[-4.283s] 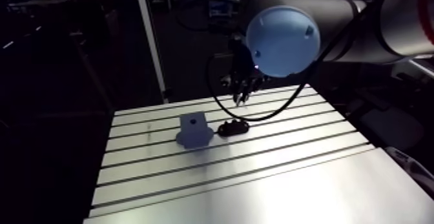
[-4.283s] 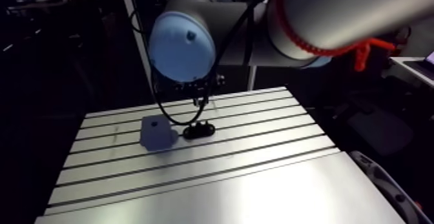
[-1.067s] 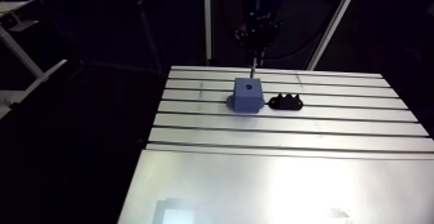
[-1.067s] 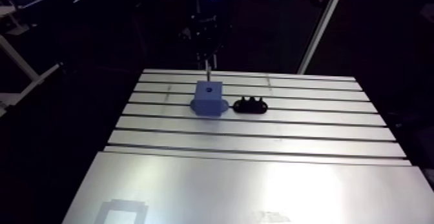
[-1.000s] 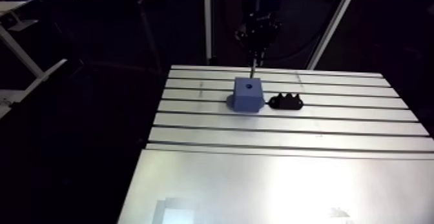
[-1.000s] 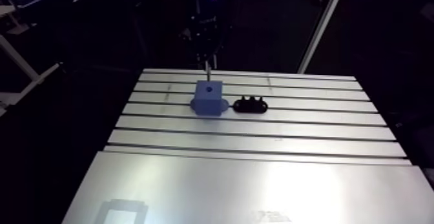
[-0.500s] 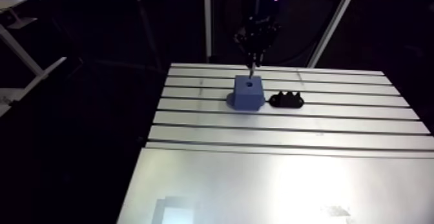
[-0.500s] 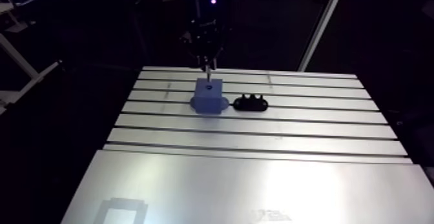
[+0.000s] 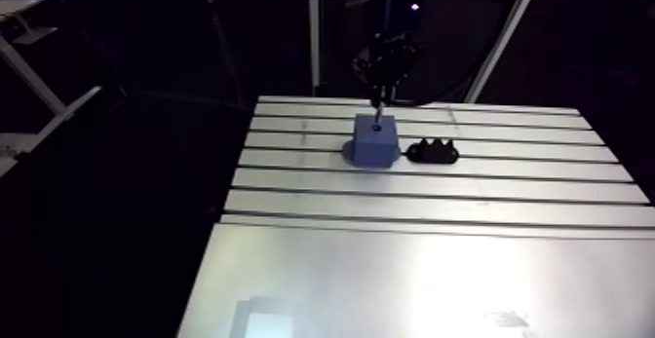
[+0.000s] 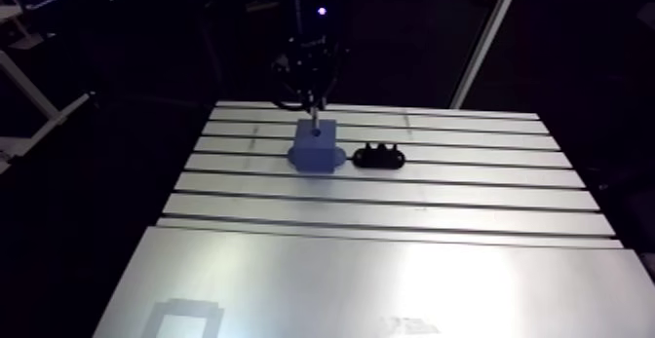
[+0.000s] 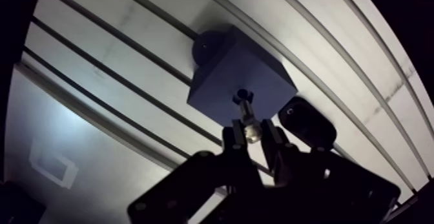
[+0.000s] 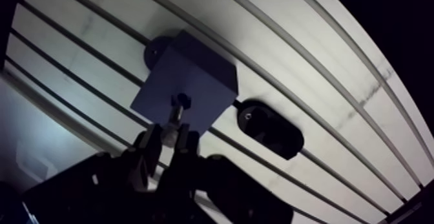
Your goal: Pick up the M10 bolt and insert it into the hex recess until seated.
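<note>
A blue block [image 9: 376, 141] with a small recess [image 11: 241, 95] in its top stands on the slotted table [image 9: 439, 254]. My gripper [image 11: 252, 136] hangs straight above the block, shut on the M10 bolt [image 11: 248, 121]. The bolt points down from between the fingers, and in the wrist view its tip lies over the recess. Whether the tip touches the recess I cannot tell. In the arm view the gripper [image 9: 382, 93] shows small and dark just over the block's top.
A black holder [image 9: 433, 152] with rounded bumps lies on the table close beside the blue block, also seen in the wrist view as the black holder [image 12: 268, 127]. A slanted white post [image 9: 499, 40] rises behind the table's far edge.
The gripper with the bolt has come down and nearer over the block's top since just before. Since the earliest frames the camera has swung to a new viewpoint.
</note>
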Robot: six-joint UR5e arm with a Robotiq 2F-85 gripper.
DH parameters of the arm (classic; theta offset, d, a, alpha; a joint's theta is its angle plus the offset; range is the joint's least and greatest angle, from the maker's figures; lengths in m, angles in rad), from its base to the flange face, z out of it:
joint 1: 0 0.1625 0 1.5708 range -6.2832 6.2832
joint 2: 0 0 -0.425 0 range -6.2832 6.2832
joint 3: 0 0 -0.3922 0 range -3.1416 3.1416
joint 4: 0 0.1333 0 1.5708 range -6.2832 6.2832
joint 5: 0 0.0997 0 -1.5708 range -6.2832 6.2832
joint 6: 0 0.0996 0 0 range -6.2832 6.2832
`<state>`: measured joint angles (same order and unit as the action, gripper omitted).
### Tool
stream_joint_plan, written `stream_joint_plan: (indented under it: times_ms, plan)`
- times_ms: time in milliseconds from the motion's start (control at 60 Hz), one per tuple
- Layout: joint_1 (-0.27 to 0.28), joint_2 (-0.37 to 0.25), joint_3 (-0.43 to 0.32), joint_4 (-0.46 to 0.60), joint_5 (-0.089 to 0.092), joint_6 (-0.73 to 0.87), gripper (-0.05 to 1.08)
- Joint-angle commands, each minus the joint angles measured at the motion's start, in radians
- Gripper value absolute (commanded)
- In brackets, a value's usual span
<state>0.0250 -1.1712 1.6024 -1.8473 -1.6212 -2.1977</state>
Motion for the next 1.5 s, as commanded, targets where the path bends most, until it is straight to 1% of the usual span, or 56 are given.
stream_joint_plan:
  times_ms: [17,283,433,800,1500]
  plan:
    - [0.005,-0.001,0.010,-0.008,0.001,0.004,1.08]
    - [0.006,-0.003,0.012,-0.011,0.000,0.005,1.08]
    - [0.006,-0.004,0.018,-0.050,-0.005,0.003,1.08]
    - [0.006,-0.001,0.018,-0.041,0.002,0.000,1.08]
    - [0.004,0.006,0.015,-0.037,0.001,-0.003,1.08]
